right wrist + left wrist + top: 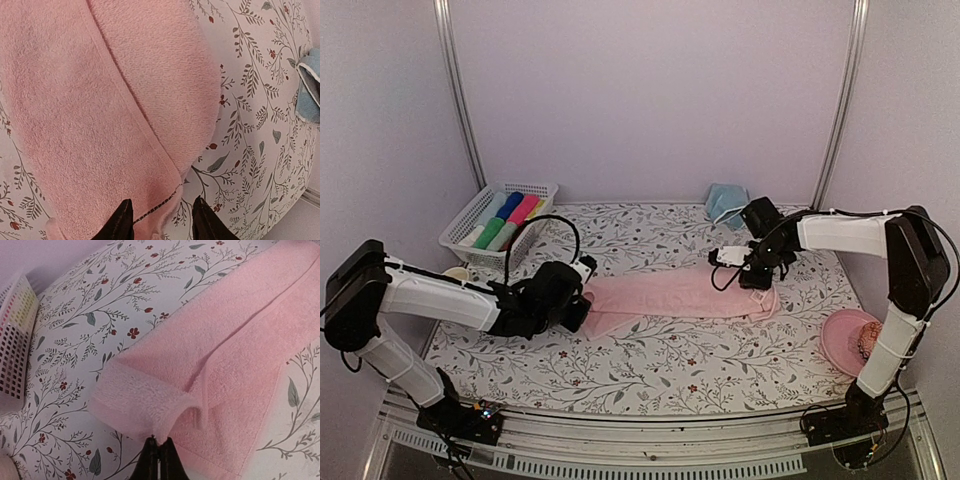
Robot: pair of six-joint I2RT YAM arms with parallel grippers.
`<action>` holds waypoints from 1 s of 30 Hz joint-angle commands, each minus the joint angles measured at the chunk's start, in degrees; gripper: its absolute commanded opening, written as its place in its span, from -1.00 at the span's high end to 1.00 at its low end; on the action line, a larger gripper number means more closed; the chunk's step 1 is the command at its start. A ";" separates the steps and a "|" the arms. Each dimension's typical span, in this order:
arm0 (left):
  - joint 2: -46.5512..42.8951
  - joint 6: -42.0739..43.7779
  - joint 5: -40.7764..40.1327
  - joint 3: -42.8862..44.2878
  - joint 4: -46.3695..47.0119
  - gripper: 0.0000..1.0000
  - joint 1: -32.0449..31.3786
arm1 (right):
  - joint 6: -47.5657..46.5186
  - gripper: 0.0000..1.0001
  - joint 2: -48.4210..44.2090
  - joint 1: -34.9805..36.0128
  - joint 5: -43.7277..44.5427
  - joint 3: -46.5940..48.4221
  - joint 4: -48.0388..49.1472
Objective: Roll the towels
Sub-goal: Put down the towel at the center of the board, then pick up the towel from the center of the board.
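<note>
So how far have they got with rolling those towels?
Early days. The pink towel lies folded into a long strip. The left gripper is shut on a raised fold at its left end. The right gripper hangs open over the other end. No roll has formed yet, and the blue towel sits crumpled at the back.

A white basket (463, 224) of bright rolled cloths (510, 212) sits back left on the flowery table cover (650, 362). A round pink plate (840, 330) lies at the right.
</note>
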 commanded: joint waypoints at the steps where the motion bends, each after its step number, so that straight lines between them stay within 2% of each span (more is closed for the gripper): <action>1: 0.71 0.08 0.04 0.73 1.20 1.00 -0.96 | 2.19 0.21 0.74 0.16 1.88 4.03 -3.33; 14: 1.39 0.34 -0.81 0.93 1.03 1.00 -1.23 | 5.77 0.27 2.18 0.16 0.47 7.79 -12.54; 23: 2.02 0.24 -0.85 1.27 0.95 1.00 -1.38 | 6.05 0.28 0.83 0.16 -0.59 8.32 -13.43; 30: 2.46 0.22 -0.96 1.51 0.93 1.00 -1.56 | 6.41 0.48 0.94 0.16 -0.07 9.02 -12.55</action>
